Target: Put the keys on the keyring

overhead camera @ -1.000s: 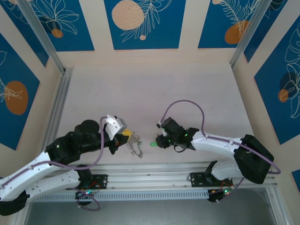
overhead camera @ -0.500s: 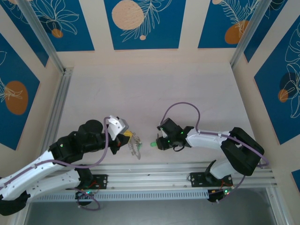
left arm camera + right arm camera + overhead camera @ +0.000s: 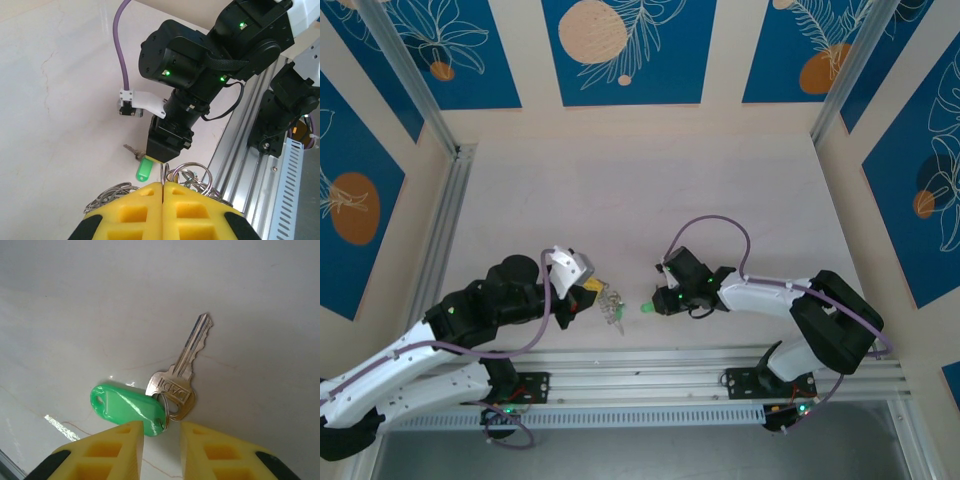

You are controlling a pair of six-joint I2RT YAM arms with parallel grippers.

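One green-tagged key (image 3: 176, 384) – between spread right jaws | left jaws pinch keyring (image 3: 192, 176) – loops half hidden

Entry, from the camera on my right pincer (image 3: 161, 436). One marking is legible. It is stamped on the round head of the silver key (image 3: 172, 390), which lies just right of the green tag (image 3: 127, 407) and overlaps the tag's right end. The letters sit in a small framed strip and run tilted across the head. I read them as "DADI", with the first letter uncertain. From above, the key beside the tag is too small for me to read the stamp.
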